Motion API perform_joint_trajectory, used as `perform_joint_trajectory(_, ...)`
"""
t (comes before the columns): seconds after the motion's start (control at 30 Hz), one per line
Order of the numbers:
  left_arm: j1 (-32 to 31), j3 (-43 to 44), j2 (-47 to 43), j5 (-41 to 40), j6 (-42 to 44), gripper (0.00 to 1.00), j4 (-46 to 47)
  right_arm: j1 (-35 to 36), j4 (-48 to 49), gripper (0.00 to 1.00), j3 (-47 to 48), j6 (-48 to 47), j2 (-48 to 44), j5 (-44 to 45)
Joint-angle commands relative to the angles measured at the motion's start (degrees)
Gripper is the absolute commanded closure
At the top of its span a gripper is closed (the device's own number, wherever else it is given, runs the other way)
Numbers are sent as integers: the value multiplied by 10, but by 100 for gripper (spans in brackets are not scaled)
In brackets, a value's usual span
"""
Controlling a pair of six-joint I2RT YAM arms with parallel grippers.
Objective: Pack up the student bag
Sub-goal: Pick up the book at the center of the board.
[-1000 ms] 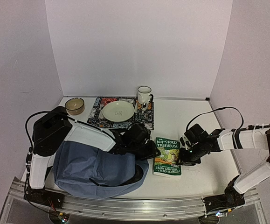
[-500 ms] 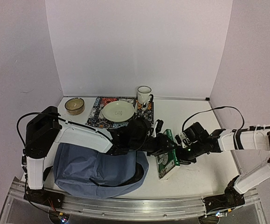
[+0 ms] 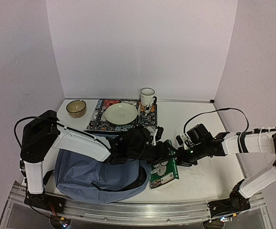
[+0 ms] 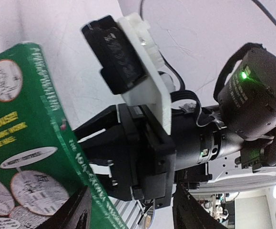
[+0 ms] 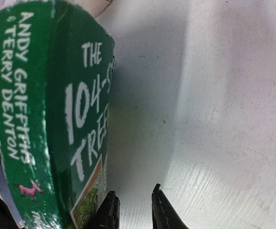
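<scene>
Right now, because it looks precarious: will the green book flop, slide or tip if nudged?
Probably stiff: the green book stands tilted on one edge without sagging. Its thick spine suggests moderate weight for its size. Standing on edge on the smooth table, it could easily tip flat or skid.

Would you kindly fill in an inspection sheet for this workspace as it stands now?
Surface: white table, lightly scuffed.
Job's things: student bag slumped at the near left; green book tilted on edge beside it, not yet inside.
Clutter: plate on a patterned placemat, mug behind it, bowl to its left.
Hands: left hand open, at the book's edge; right hand slightly apart, nothing between its fingers, beside the book.
Cables: black cables loop above both arms.
Surroundings: plain walls; metal rail along the near edge.
</scene>
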Motion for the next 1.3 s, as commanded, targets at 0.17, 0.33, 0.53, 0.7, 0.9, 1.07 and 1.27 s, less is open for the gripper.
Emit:
perform_joint_trajectory(0.17, 8, 13, -58, -126, 50, 30, -186, 7, 25, 75, 30, 2, -28, -50)
perform_joint_trajectory(0.33, 8, 29, -54, -127, 56, 29, -208, 15, 67, 75, 27, 12, -21, -83)
perform_joint_trajectory(0.53, 8, 37, -61, -108, 56, 27, -208, 31, 104, 75, 30, 24, -2, -104)
perform_joint_trajectory(0.7, 8, 27, -83, -119, 57, 26, -210, 46, 117, 75, 40, 26, 20, -107)
perform_joint_trajectory(0.9, 9, 25, -68, -111, 53, 39, -224, 57, 125, 75, 53, 28, 44, -105)
perform_joint_trajectory(1.07, 9, 19, -84, -129, 58, 61, -239, 59, 124, 75, 54, 28, 32, -91)
perform_joint_trajectory(1.27, 14, 5, -138, -168, 67, 86, -244, 59, 108, 73, 48, 32, -14, -52)
